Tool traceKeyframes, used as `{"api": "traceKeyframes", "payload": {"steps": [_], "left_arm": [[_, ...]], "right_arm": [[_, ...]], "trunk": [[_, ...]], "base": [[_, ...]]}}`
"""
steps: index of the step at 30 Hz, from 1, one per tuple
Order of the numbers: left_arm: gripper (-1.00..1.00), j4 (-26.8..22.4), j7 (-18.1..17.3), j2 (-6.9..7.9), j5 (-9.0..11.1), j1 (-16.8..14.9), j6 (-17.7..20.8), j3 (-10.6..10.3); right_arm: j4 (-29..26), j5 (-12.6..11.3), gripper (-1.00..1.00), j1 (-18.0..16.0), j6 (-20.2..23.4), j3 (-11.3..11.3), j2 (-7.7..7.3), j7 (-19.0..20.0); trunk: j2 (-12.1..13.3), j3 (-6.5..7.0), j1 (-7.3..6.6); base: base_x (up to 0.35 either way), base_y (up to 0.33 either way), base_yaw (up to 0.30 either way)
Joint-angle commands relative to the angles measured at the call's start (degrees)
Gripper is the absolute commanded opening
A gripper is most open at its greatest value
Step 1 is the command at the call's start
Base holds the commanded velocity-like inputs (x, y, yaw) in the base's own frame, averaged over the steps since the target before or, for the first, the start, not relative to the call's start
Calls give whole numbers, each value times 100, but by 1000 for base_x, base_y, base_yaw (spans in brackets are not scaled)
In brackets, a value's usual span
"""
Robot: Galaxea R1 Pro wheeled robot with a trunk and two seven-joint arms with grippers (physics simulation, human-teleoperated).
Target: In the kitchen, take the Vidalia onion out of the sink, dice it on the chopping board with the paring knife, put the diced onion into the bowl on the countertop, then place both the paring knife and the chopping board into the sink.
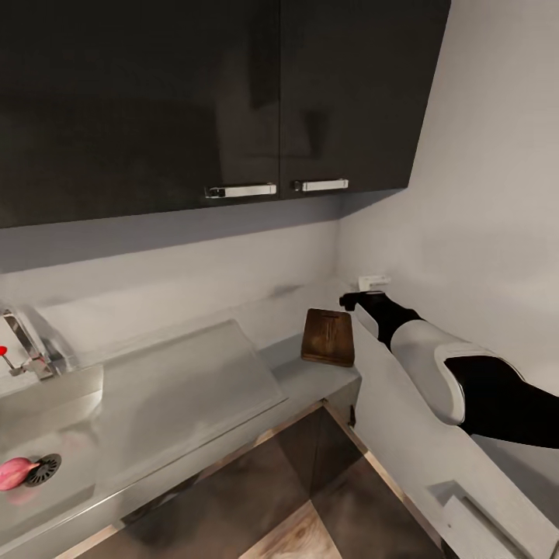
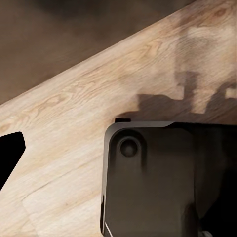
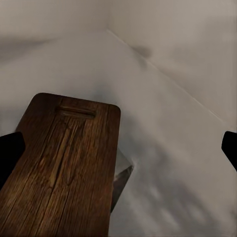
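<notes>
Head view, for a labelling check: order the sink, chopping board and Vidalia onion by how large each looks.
1. sink, cut by the frame edge yet largest.
2. chopping board, though it lies farther away.
3. Vidalia onion, smallest, partly cropped, by the drain.

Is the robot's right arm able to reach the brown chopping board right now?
Probably yes. The right gripper hangs just beside the chopping board on the countertop, fingers spread wide, and nothing sits between them.
</notes>
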Motion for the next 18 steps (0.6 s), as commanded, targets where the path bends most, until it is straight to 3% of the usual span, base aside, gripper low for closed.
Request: {"api": "traceKeyframes", "payload": {"steps": [1,7,18], "left_arm": [[100,-4,3,2,36,1,-9,-5],[100,-10,4,-4,36,1,-9,-10],[100,-3,4,-51,37,1,-9,-13]], "right_arm": [[-5,22,100,-3,48,26,3,-17],[20,17,100,-3,61,27,7,-27],[132,26,100,-2,65,21,-27,-31]], "trunk": [[-12,-12,4],[-12,-12,4],[-12,-11,4]], "base": [[0,0,0],[8,-1,0],[142,-68,0]]}}
